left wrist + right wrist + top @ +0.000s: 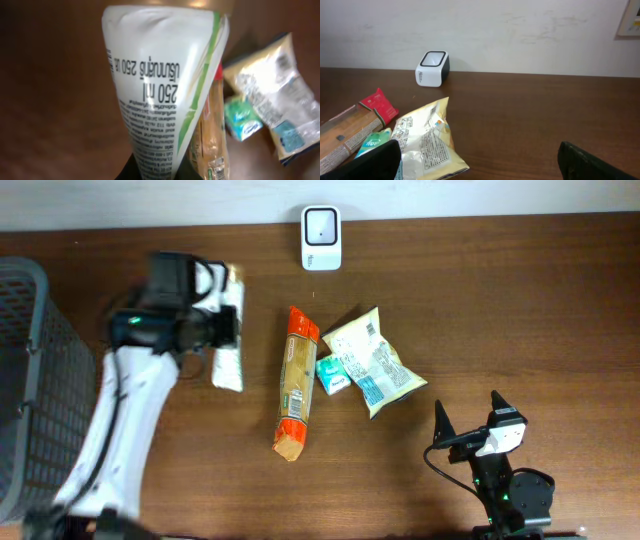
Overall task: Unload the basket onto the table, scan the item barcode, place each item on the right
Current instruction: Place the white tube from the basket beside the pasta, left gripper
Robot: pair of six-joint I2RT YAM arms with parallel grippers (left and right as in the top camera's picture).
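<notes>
My left gripper (224, 328) is shut on a white pouch with a green stripe (229, 365), left of the other items. In the left wrist view the pouch (160, 85) fills the middle, printed side facing the camera, with the dark jaws pinched on its lower end at my left gripper (159, 172). The white barcode scanner (321, 237) stands at the far table edge; it also shows as a white scanner (432, 68) in the right wrist view. My right gripper (468, 407) stands open near the front right, nothing between its fingers (375, 160).
An orange long packet (296, 380), a small teal packet (332, 373) and a yellow-white snack bag (375, 360) lie mid-table. A grey mesh basket (30, 380) stands at the left edge. A pale wall runs behind the scanner.
</notes>
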